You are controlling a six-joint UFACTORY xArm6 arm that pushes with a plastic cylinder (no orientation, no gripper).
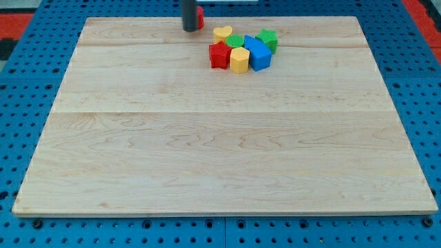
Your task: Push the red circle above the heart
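Observation:
The red circle (198, 16) lies at the board's top edge, mostly hidden behind my rod. My tip (189, 29) touches the red circle's left side. The yellow heart (222, 34) lies a short way to the right of the red circle and slightly lower. The heart sits at the top left of a cluster of blocks.
The cluster holds a red star (219, 55), a yellow hexagon (239, 60), a blue block (257, 54), a green star (267, 40) and a green block (235, 43). The wooden board (220, 138) lies on a blue pegboard (21, 83).

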